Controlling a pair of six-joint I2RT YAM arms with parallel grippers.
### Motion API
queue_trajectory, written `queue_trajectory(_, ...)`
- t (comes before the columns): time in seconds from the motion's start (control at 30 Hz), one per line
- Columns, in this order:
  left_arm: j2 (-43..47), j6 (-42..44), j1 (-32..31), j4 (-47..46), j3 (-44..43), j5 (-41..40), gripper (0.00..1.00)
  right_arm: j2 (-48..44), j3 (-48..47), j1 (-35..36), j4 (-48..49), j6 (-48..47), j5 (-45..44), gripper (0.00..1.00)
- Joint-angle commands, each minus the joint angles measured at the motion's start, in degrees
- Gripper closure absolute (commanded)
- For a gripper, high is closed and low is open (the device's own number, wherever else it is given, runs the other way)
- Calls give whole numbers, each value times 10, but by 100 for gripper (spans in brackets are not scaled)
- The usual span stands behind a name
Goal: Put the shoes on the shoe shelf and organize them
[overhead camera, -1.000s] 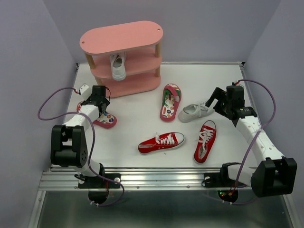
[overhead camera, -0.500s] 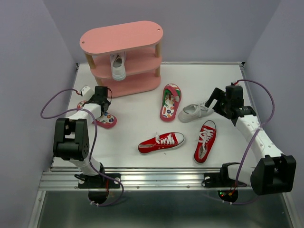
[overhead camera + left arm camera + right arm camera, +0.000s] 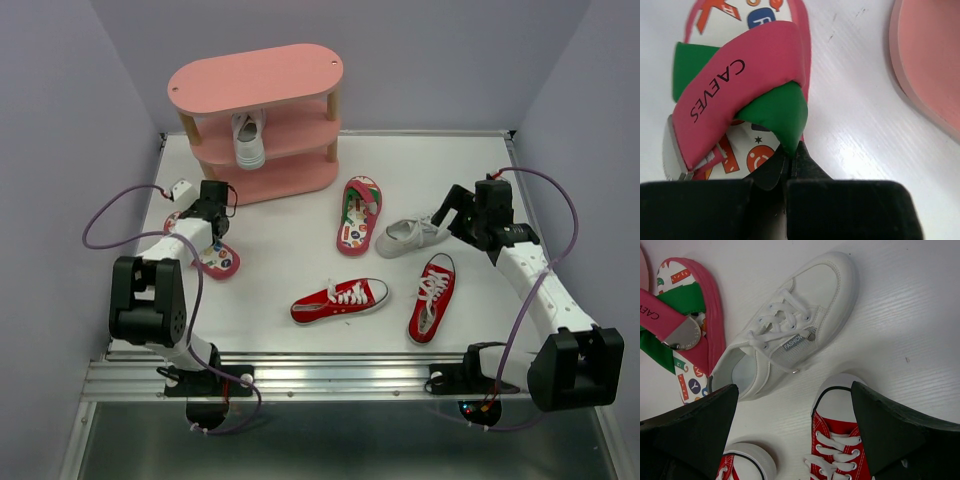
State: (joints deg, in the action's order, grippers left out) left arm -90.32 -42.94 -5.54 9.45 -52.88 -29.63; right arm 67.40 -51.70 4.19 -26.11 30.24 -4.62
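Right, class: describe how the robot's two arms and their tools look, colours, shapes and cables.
Both the left arm and right arm have white tubular links joined by chunky black joint housings. A thin purple cable loops along each. The left tool and right tool are matt black with wedge-shaped fingers.

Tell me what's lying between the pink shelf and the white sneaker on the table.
A red flip-flop lies between the shelf and the white sneaker; the top view shows it.

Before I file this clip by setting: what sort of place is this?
Probably a robot lab test cell: lavender walls box in a white table, left arm and right arm are bolted to an aluminium rail, and small shoes and a pink shelf look like props.
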Motion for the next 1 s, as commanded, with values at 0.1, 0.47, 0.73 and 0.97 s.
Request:
queue_trajectory(0.1, 172, 52, -9, 132, -15, -12, 100, -14, -11, -1, 25, -7, 2, 0)
queue_trajectory(0.47, 340, 176, -11, 305, -118, -25, 100, -3, -13, -1, 36, -8, 15, 0)
queue_trajectory(0.73, 298, 324, -11, 323, -340, 45, 100, -11, -12, -1, 36, -9, 14, 0)
queue_trajectory(0.97, 205, 414, -46, 312, -536, 78, 100, -15, -11, -1, 36, -7, 14, 0)
